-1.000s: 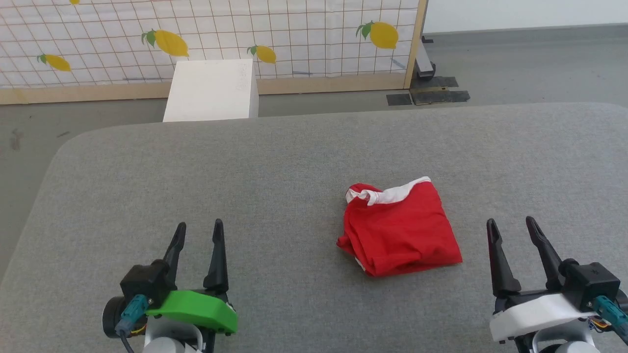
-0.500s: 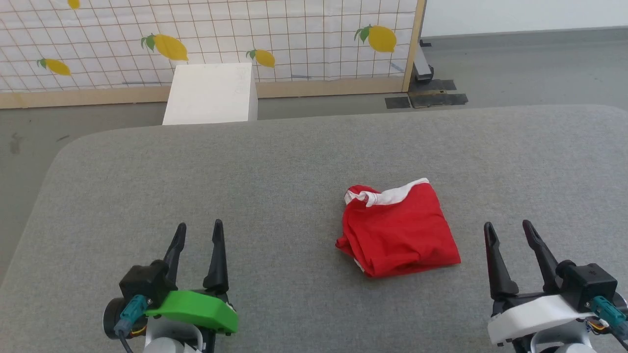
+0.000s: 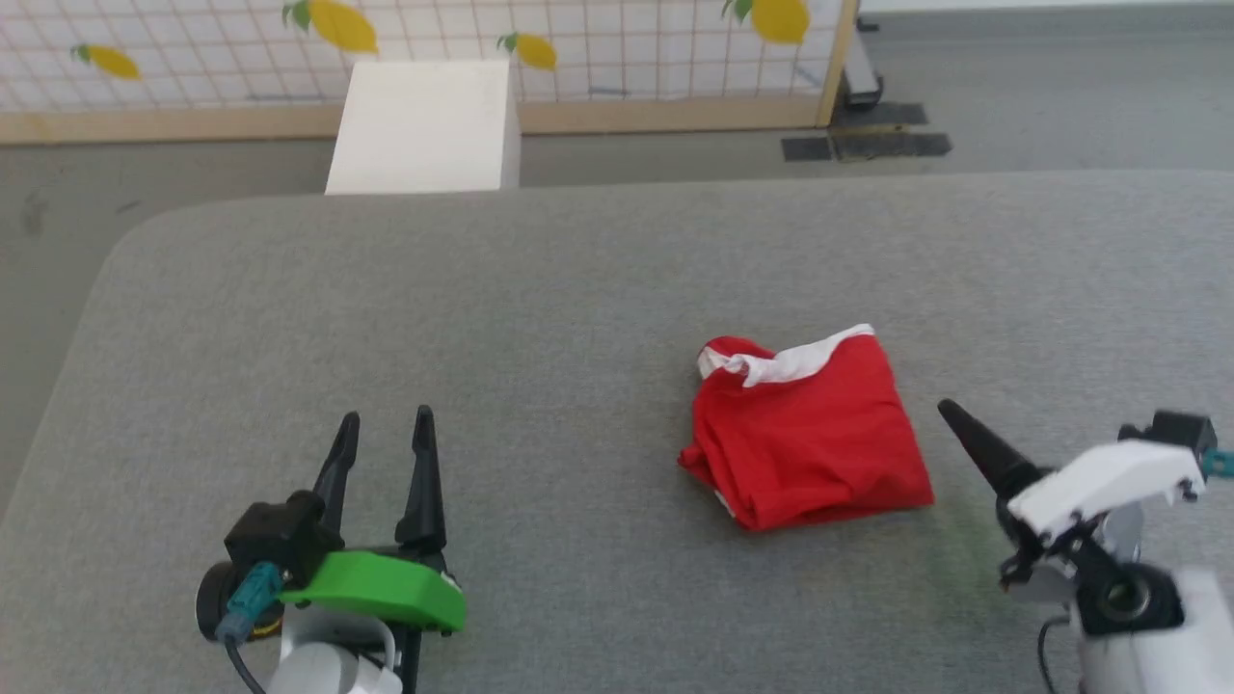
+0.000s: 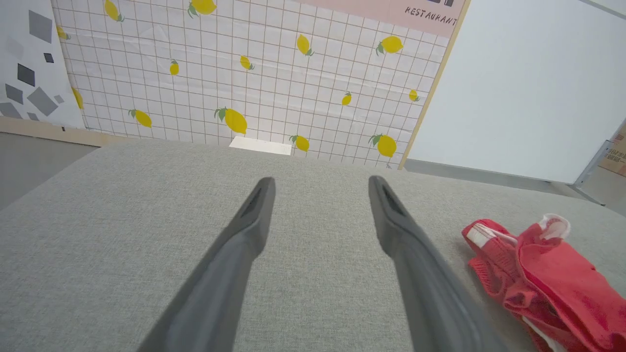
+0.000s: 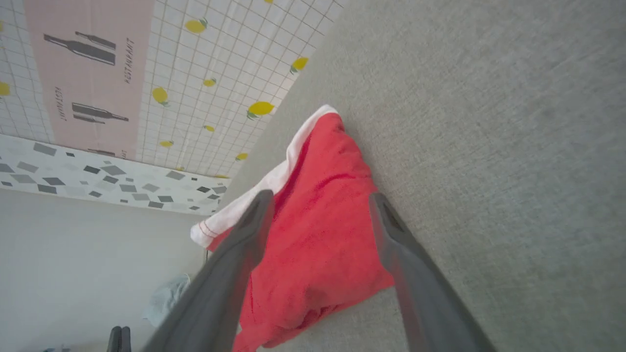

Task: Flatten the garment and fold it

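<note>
Red cloth with a white band: that is the garment [image 3: 808, 434]. You can see it lying in a bunched, folded-over heap on the grey soft table top [image 3: 434, 289]. It sits right of the middle of the table. The white band runs along its far edge, and a little white trim peeks out at the near left corner. It is not flat, and its left side is lumpy with folds.

Your left gripper [image 3: 386, 414] is at the lower left, well apart from the garment. Its two dark fingers point away from you and stand spread, with only bare grey table between them. In the left wrist view the garment lies off to the right of those fingers.

Your right gripper [image 5: 320, 195] is just beside the garment's right edge. It is turned on its side, so the head view shows one dark finger [image 3: 979, 443] pointing up and to the left, with a thin strip of grey between its tip and the cloth. In the right wrist view its fingers are spread wide and hold nothing, and red cloth shows in the gap between them.

Past the table you can see a white box [image 3: 424, 125] on the grey floor [image 3: 1060, 87]. Behind it is a wall panel [image 3: 627, 39] with yellow lemons.
</note>
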You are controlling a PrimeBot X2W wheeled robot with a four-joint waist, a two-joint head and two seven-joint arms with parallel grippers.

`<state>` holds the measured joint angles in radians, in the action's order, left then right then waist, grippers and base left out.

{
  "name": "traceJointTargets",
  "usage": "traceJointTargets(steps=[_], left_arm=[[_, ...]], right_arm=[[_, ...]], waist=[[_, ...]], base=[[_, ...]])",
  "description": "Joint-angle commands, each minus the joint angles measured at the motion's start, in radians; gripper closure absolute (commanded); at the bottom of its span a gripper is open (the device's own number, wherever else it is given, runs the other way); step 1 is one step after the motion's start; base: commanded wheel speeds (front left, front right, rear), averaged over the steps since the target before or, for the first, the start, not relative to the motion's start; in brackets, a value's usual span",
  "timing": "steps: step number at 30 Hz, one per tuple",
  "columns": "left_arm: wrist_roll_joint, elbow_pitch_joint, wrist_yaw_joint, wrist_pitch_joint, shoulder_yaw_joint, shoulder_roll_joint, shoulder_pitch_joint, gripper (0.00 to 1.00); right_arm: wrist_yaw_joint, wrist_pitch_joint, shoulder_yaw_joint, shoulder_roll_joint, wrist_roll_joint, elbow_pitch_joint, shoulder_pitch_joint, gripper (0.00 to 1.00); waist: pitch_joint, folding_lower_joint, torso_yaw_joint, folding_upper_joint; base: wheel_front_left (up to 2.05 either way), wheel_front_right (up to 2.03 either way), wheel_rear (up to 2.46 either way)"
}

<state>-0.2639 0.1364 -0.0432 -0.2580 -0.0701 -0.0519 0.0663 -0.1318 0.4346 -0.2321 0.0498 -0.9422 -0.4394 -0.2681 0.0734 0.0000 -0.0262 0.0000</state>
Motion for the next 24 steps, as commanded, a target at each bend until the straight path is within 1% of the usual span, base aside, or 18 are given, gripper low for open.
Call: traceJointTargets(steps=[1, 5, 7, 10, 13, 16, 17, 18, 19, 20, 21, 24], left_arm=[[0.012, -0.007, -0.004, -0.004, 0.003, 0.002, 0.025, 0.0], [0.014, -0.013, -0.005, -0.004, 0.002, 0.002, 0.041, 0.0], [0.013, -0.014, -0.005, -0.004, 0.001, 0.002, 0.046, 0.0], [0.011, -0.013, -0.006, -0.004, -0.002, 0.002, 0.051, 0.0], [0.01, -0.013, -0.006, -0.004, -0.005, 0.002, 0.052, 0.0], [0.009, -0.011, -0.004, -0.004, -0.009, 0.002, 0.052, 0.0], [0.009, -0.01, -0.004, -0.004, -0.009, 0.002, 0.051, 0.0], [0.009, -0.01, -0.005, -0.004, -0.009, 0.002, 0.05, 0.0], [0.009, -0.01, -0.005, -0.004, -0.009, 0.002, 0.05, 0.0], [0.01, -0.009, -0.005, -0.004, -0.009, 0.002, 0.048, 0.0], [0.011, -0.009, -0.005, -0.004, -0.008, 0.002, 0.048, 0.0], [0.013, -0.013, -0.004, -0.004, -0.007, 0.002, 0.043, 0.0]], right_arm=[[0.001, 0.051, -0.03, 0.002, 0.007, -0.04, -0.054, 0.0], [0.001, 0.189, -0.114, 0.015, 0.064, -0.159, -0.162, 0.0], [0.001, 0.237, -0.14, 0.031, 0.126, -0.211, -0.202, 0.0], [0.001, 0.323, -0.159, 0.038, 0.213, -0.265, -0.244, 0.0], [0.001, 0.408, -0.163, 0.032, 0.257, -0.273, -0.262, 0.0], [0.001, 0.489, -0.154, 0.022, 0.281, -0.249, -0.257, 0.0], [0.001, 0.509, -0.152, 0.019, 0.285, -0.24, -0.252, 0.17], [0.001, 0.531, -0.151, 0.015, 0.288, -0.227, -0.245, 0.53], [0.001, 0.543, -0.151, 0.013, 0.289, -0.215, -0.24, 0.67], [0.001, 0.556, -0.15, 0.01, 0.288, -0.199, -0.234, 0.85], [0.001, 0.562, -0.147, 0.008, 0.288, -0.184, -0.229, 1.0], [0.001, 0.566, -0.135, 0.004, 0.296, -0.131, -0.215, 1.0]], waist=[[0.044, 0.0, 0.043, 0.0], [0.08, 0.0, 0.082, 0.0], [0.093, 0.0, 0.1, 0.0], [0.106, 0.0, 0.127, 0.0], [0.109, 0.0, 0.146, 0.0], [0.105, 0.0, 0.16, 0.0], [0.103, 0.0, 0.162, 0.0], [0.1, 0.0, 0.164, 0.0], [0.097, 0.0, 0.165, 0.0], [0.094, 0.0, 0.165, 0.0], [0.091, 0.0, 0.164, 0.0], [0.083, 0.0, 0.147, 0.0]], base=[[0.0, 0.0, 0.0], [0.0, 0.0, 0.0], [0.0, 0.0, 0.0], [0.0, 0.0, 0.0], [0.0, 0.0, 0.0], [0.0, 0.0, 0.0], [0.0, 0.0, 0.0], [0.0, 0.0, 0.0], [0.0, 0.0, 0.0], [0.0, 0.0, 0.0], [0.0, 0.0, 0.0], [0.0, 0.0, 0.0]])
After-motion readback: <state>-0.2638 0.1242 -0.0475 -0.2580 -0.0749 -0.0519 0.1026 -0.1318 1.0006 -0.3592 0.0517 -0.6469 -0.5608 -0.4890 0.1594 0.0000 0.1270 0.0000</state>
